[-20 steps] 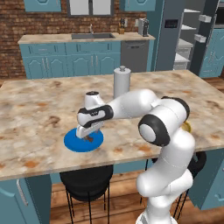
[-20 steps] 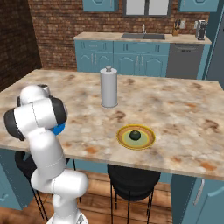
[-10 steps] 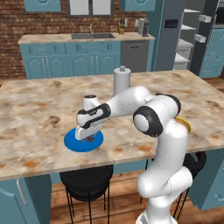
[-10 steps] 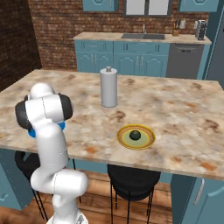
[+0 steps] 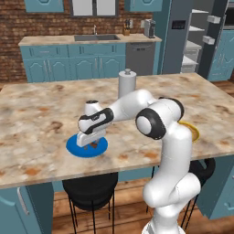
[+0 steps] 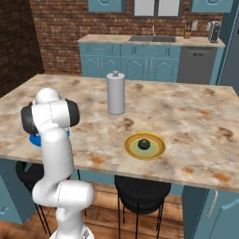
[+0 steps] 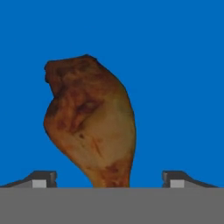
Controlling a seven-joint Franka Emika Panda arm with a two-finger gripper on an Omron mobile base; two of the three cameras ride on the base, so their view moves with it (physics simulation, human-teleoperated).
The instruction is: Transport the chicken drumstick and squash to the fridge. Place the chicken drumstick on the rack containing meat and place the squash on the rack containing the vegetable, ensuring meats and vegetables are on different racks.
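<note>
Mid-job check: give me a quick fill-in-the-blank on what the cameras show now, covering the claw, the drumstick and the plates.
1. The chicken drumstick lies on a ____ plate.
2. The claw is ____, one fingertip on either side of the drumstick's thin bone end.
3. The dark round squash sits on a ____ plate.
4. The tall grey canister stands ____ on the marble counter.

Missing words: blue; open; yellow; upright
</note>
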